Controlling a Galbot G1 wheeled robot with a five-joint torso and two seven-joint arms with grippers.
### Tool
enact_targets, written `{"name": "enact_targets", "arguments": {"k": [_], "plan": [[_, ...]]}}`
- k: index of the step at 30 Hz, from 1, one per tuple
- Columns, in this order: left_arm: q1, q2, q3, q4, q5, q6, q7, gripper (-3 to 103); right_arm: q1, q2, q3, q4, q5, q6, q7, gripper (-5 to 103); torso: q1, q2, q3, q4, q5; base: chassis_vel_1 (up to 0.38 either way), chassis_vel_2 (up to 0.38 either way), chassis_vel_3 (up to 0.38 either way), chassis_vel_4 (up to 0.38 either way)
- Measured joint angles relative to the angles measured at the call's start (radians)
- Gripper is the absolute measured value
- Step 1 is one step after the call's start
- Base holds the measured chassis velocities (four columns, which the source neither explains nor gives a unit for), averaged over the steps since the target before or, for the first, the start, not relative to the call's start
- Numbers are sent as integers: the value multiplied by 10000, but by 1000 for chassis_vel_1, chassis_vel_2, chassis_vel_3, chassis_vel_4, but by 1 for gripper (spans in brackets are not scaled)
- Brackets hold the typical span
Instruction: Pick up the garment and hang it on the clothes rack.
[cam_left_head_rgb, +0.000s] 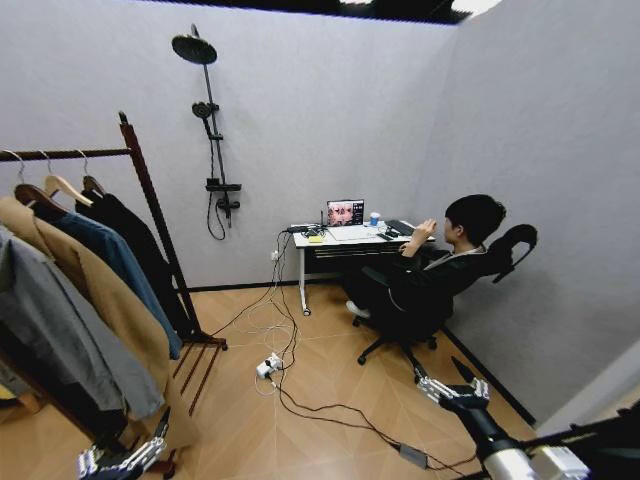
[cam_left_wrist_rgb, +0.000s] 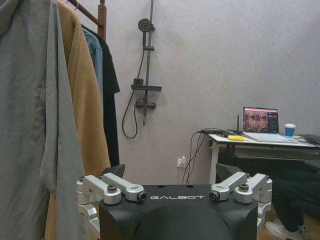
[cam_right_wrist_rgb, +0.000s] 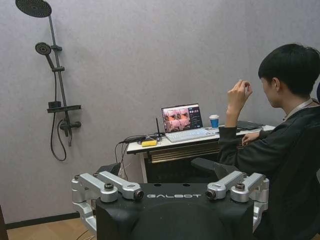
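While nothing is lying between them, both pairs of jaws are standing apart and empty: the left gripper (cam_left_head_rgb: 125, 458) is hanging low at the robot's left, just beside the hems of the hung clothes, and the right gripper (cam_left_head_rgb: 452, 388) is hanging low at the robot's right, over bare wooden floor (cam_left_head_rgb: 330, 375) and pointing toward the desk (cam_left_head_rgb: 345, 238), well apart from any clothing. Left wrist view: the left gripper (cam_left_wrist_rgb: 175, 192) is facing the row of clothes side-on, probably because that arm is nearest the work. Garment: the black jacket (cam_left_head_rgb: 135, 245) is already hanging on the clothes rack (cam_left_head_rgb: 150, 205), last in the row against the end post, its hanger hook (cam_left_head_rgb: 86, 165) over the rail; in the left wrist view it (cam_left_wrist_rgb: 109, 100) is showing as a dark strip behind the others. Judged so, the hanging step is looking finished, and the arms are likely resting low to stay clear of the fabric. Neighbours on the same rail, toward the robot: a blue jacket (cam_left_head_rgb: 115, 260), a tan coat (cam_left_head_rgb: 85, 290), a grey hoodie (cam_left_head_rgb: 55, 330), each draping straight down from its own hanger. Beyond: a shower fitting (cam_left_head_rgb: 205, 120) on the wall, cables (cam_left_head_rgb: 290, 390) trailing across the floor from the desk, a laptop (cam_left_head_rgb: 345, 212) standing open there.
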Motion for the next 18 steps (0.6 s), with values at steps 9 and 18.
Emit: {"name": "enact_targets", "arguments": {"k": [9,18], "plan": [[0,0,0,0,0,0,1,100,0,0,0,0,0,0,0,100,117,235,127,0,0,0,0,0,0],[0,0,0,0,0,0,0,100,1,0,0,0,0,0,0,100,127,244,134,0,0,15,-16,-19,19]]}}
